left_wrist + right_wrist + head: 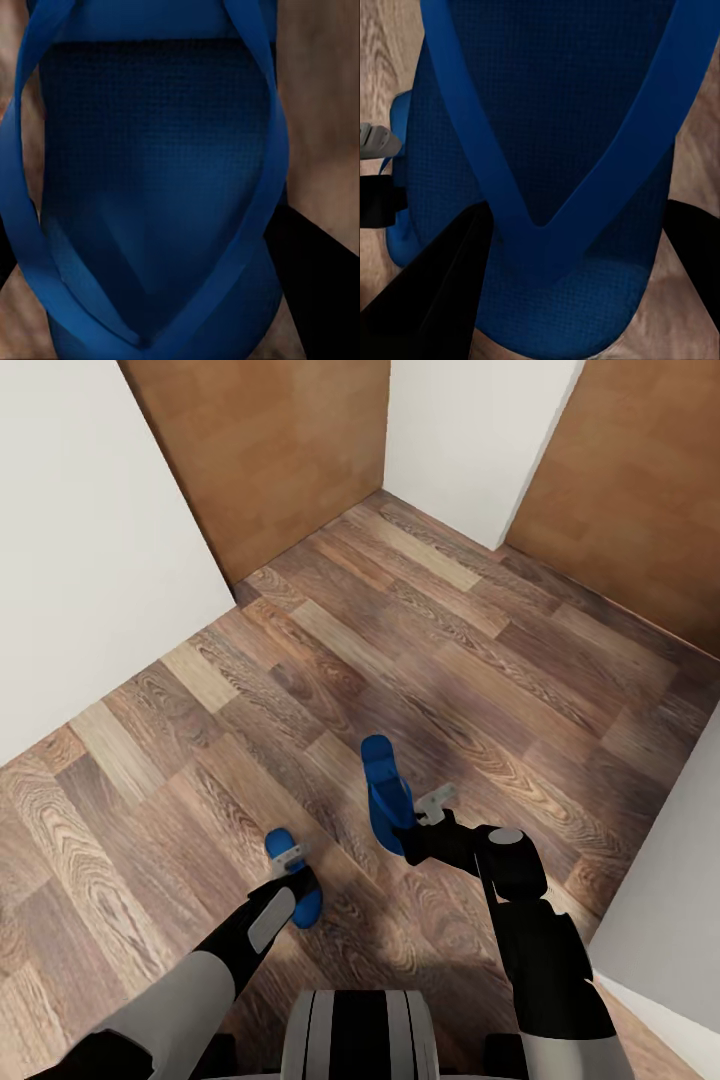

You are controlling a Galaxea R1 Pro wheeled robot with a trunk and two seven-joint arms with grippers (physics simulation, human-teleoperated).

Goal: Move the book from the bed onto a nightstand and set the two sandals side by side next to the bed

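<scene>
Above the wood-plank floor (450,610), each arm carries one blue sandal: left gripper (290,860) jaws clamped on the left sandal (295,885), right gripper (425,815) jaws on the right sandal (385,790).

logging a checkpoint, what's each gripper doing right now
Left gripper: shut on a blue sandal, carried above the floor.
Right gripper: shut on the other sandal.

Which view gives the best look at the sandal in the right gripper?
The head view: the sandal in the right gripper shows whole above the wood floor, with the right gripper at its lower end. The right wrist view shows that sandal close up: strap and textured sole, its far end cropped.
</scene>
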